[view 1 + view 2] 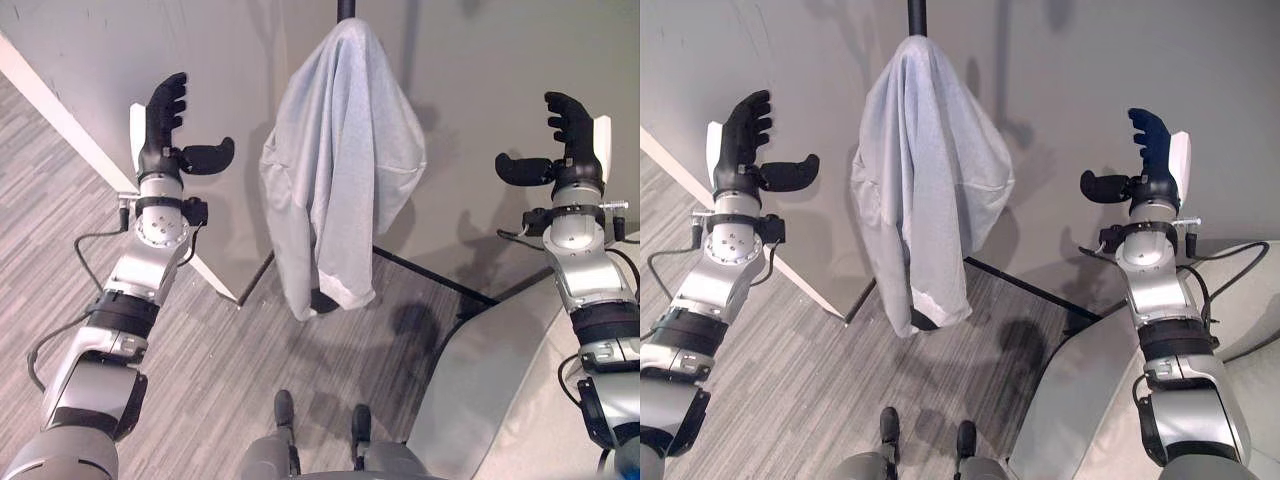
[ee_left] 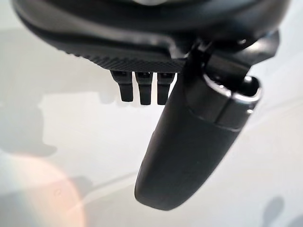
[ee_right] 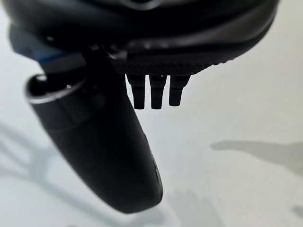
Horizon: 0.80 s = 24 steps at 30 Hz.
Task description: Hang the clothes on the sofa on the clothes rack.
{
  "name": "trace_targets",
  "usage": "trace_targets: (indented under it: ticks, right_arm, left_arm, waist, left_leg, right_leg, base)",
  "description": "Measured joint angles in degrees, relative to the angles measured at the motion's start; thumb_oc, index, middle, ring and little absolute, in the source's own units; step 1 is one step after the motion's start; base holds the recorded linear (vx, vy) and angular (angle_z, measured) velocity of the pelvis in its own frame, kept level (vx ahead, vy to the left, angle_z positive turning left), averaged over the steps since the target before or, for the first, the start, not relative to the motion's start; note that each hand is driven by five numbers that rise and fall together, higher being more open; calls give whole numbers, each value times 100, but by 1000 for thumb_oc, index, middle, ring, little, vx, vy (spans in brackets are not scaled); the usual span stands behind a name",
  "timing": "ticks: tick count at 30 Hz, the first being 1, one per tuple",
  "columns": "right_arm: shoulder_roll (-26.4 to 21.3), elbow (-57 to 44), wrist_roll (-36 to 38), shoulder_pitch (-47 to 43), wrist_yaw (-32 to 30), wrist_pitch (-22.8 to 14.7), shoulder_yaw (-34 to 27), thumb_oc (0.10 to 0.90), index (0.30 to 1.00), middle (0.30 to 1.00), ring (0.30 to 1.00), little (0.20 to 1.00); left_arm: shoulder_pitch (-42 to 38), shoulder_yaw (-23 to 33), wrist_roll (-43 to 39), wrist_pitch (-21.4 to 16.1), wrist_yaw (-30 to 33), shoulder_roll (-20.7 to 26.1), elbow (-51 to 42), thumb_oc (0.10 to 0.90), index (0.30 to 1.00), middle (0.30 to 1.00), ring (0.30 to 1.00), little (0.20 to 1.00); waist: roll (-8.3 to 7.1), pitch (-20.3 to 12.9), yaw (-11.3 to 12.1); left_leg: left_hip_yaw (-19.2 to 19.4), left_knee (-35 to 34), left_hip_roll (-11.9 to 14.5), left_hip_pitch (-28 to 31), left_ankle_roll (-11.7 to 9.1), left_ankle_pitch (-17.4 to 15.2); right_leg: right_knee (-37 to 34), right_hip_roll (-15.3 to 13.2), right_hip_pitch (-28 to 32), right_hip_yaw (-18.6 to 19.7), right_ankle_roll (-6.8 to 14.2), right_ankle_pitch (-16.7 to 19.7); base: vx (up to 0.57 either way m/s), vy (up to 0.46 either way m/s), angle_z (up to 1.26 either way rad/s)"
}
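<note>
A light grey garment (image 1: pixel 335 160) is draped over the top of the dark rack pole (image 1: pixel 346 9), hanging free. The left hand (image 1: pixel 165 120) and right hand (image 1: pixel 570 130) are raised on either side, fingers spread, nothing held. The garment could slip off if unevenly balanced.

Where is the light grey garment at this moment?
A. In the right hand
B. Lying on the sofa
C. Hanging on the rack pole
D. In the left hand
C: the garment hangs from the dark rack pole, while the left hand and the right hand are open and apart from it.
</note>
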Motion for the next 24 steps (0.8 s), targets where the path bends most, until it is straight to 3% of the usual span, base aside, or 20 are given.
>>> trace_targets:
  ticks: [4,7,10,12,13,14,15,16,18,20,24]
  right_arm:
    - [2,-784,-11,1076,131,-99,-731,800,900,900,900,900]
    - [27,-1433,-2,2095,717,-141,-1197,800,900,900,900,900]
    - [353,-1512,13,3112,1281,-229,-1372,800,900,900,900,900]
    - [728,-1395,161,3718,1696,-17,-1312,800,900,900,900,900]
    - [1028,-1159,150,3933,1773,-114,-1237,800,900,900,900,900]
    - [1546,-823,134,4129,1733,-345,-1286,800,900,900,900,900]
    - [1800,-424,96,4313,1743,-324,-1163,800,900,900,900,900]
    - [1915,96,89,4419,1970,2,-780,800,900,900,900,900]
    - [2231,461,88,4488,1988,-5,-608,800,900,900,900,900]
    - [2566,1231,72,4499,1952,-30,-241,800,900,900,900,900]
    - [2845,2532,120,3985,1770,-107,167,800,900,900,900,900]
  left_arm:
    - [1093,663,28,-61,-47,-35,-1090,800,900,900,900,900]
    - [2368,1356,292,-142,-455,-15,-1847,800,900,900,900,900]
    - [3618,1722,323,-139,-978,-200,-2037,800,900,900,900,900]
    - [4312,1777,321,82,-1398,-586,-1961,800,900,900,900,900]
    - [4610,1748,269,19,-1541,-921,-1834,800,900,900,900,900]
    - [5046,1808,232,-272,-1653,-1615,-1555,800,900,900,900,900]
    - [5163,1765,192,-300,-1729,-2109,-1037,800,900,900,900,900]
    - [5222,1363,194,199,-1874,-2317,-130,800,900,900,900,900]
    - [5444,1014,200,302,-2035,-2370,442,800,900,900,900,900]
    - [5420,543,301,393,-2199,-2483,1636,800,900,900,900,900]
    - [4572,424,722,260,-1947,-2467,2993,800,900,900,900,900]
  waist:
    - [14,-3,15]
    - [87,-16,19]
    - [136,-121,50]
    - [198,-169,105]
    - [215,-225,152]
    - [213,-396,148]
    - [239,-542,152]
    - [269,-564,163]
    - [244,-546,148]
    - [222,-537,149]
    - [242,-599,145]
  left_leg:
    - [-2,-4,2,208,-8,-26]
    - [1,-12,41,288,-40,-193]
    - [12,-29,43,378,-63,-289]
    - [14,-28,33,386,-53,-323]
    - [12,-28,32,372,-51,-320]
    - [11,-28,12,395,-46,-318]
    - [0,-28,-11,406,-30,-326]
    - [-52,-27,-45,454,-15,-315]
    - [-56,-27,-39,424,-15,-305]
    - [-92,-27,-42,406,-7,-283]
    - [-130,-31,-42,402,-13,-311]
  right_leg:
    - [-2,2,207,-19,-57,-44]
    - [-1,43,271,-12,-146,-121]
    - [-2,39,355,1,-138,-160]
    - [-2,28,361,1,-146,-156]
    - [0,21,350,-7,-127,-166]
    - [-1,5,375,-8,-119,-184]
    - [-2,-14,397,-20,-106,-204]
    - [-1,-45,470,-87,-97,-234]
    - [-2,-42,437,-97,-97,-234]
    - [-2,-46,442,-144,-97,-234]
    - [-9,-50,439,-187,-55,-226]
  base:
    - [0,0,0]
    - [-23,8,-5]
    - [-7,4,-1]
    - [0,0,0]
    - [-39,17,1]
    - [-41,6,4]
    - [-39,-2,15]
    - [-41,3,15]
    - [-42,2,8]
    - [-55,4,9]
    - [-16,10,6]
